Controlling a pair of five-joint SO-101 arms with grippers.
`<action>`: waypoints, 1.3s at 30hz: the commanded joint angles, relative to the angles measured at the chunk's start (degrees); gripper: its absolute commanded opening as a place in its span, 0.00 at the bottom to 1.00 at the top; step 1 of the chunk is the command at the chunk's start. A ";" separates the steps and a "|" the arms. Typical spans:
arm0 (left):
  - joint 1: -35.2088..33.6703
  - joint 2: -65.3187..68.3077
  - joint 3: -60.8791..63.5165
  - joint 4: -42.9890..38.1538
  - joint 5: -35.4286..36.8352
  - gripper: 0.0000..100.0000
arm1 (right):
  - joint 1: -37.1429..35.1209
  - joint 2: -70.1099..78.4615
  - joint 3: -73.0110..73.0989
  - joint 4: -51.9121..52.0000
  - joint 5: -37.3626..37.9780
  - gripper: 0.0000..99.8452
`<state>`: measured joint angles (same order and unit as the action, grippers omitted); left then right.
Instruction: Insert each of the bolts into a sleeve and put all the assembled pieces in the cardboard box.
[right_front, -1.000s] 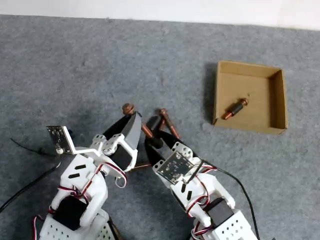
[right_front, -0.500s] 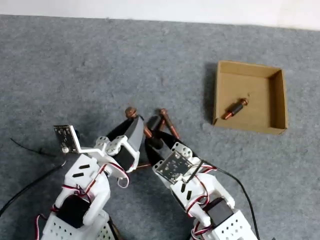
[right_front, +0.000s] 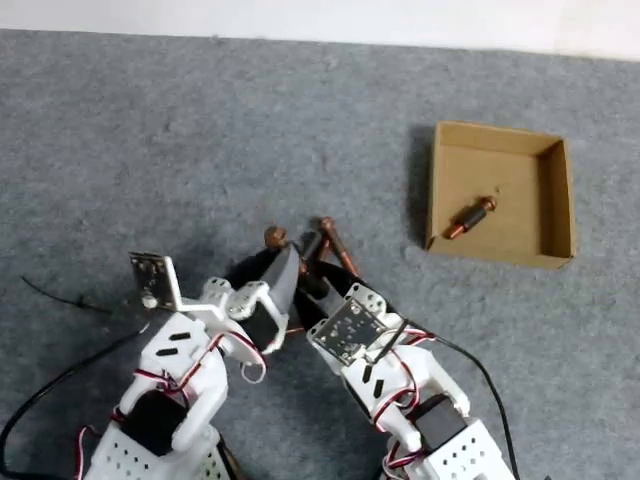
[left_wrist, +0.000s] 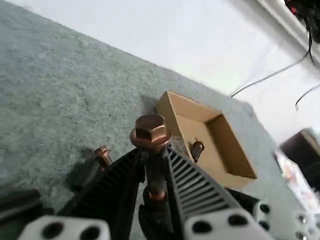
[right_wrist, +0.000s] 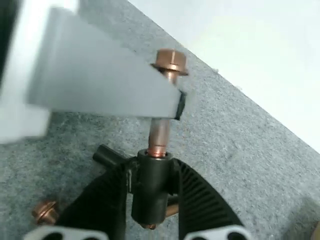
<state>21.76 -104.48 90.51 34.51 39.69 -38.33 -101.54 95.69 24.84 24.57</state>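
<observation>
Grey carpet covers the bench (right_front: 150, 130), with a pale wall (right_front: 400, 15) along its far edge. Near the middle, the two arms meet tip to tip. The left claw (left_wrist: 152, 156) is clamped on the shank of a copper bolt (left_wrist: 150, 133), just under its hexagonal head, and holds it clear of the carpet with the head pointing away from the arms. The right claw (right_wrist: 150, 169) is closed around a black sleeve (right_wrist: 151, 187), which stands in line with that bolt. The bolt's lower end sits at the mouth of the sleeve; how far it reaches inside cannot be told.

Just beside the two claws, on the side toward the box, a second bolt (right_front: 338, 248) lies flat on the carpet. A second sleeve (right_wrist: 106, 155) lies next to it, close to the right claw's fingers.

Well apart from them, on the right side of the bench, sits the cardboard box (right_front: 498, 258), open at the top. One assembled piece (right_front: 470, 216), a copper bolt through a dark sleeve, lies at an angle on its floor.
</observation>
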 joint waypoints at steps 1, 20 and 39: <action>3.38 -0.22 2.33 0.26 -5.19 0.01 | 1.27 -1.01 3.21 -1.80 0.35 0.01; 7.96 -0.22 4.26 0.26 -7.65 0.06 | 1.36 -1.01 3.21 -1.80 0.35 0.01; -9.19 -0.22 -2.24 0.26 15.03 0.28 | 3.56 -1.01 3.21 -1.98 0.35 0.01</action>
<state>18.59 -103.78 92.79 34.95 48.31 -35.52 -101.71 95.69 24.57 24.48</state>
